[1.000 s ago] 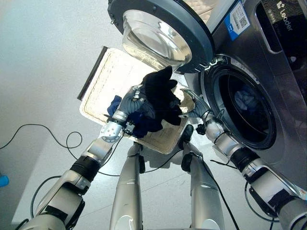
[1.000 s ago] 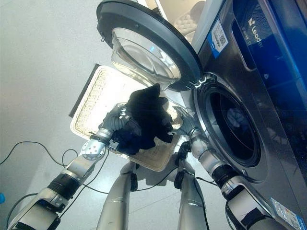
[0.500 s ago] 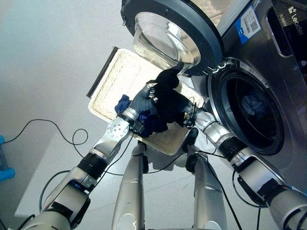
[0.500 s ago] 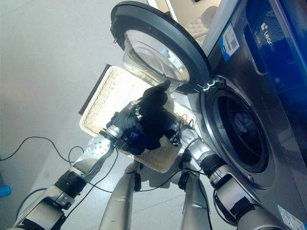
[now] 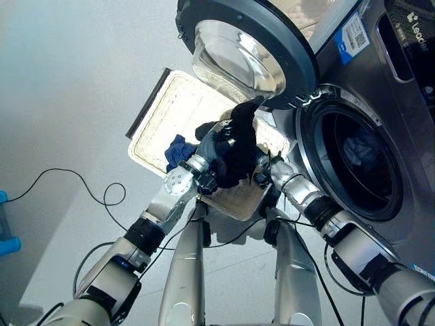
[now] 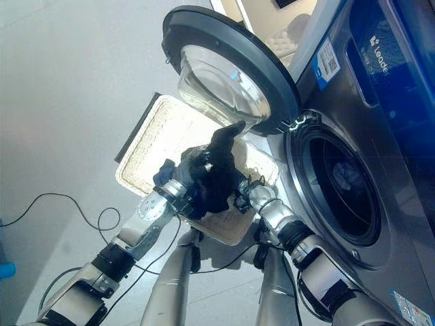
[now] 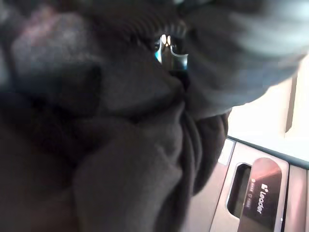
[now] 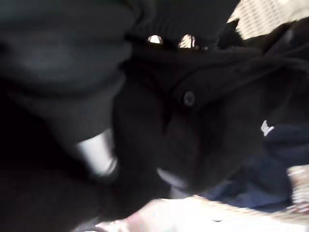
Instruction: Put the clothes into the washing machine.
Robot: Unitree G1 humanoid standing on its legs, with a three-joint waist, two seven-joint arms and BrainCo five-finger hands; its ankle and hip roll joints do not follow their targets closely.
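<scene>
We are lifting a black garment above the pale woven basket that sits on the floor just beside the washing machine. Our left hand is pressing in from one side of the bundle and our right hand from the other, so the cloth is bunching between them with one peak sticking up toward the open round door. Our fingers on both hands are buried in the dark fabric, the left ones clenched, but we cannot tell whether the right ones are clenching or lying loose. A dark blue piece of clothing is lying in the basket just beside our left hand. The drum opening is standing open near our right arm, and a pale item is showing inside it.
</scene>
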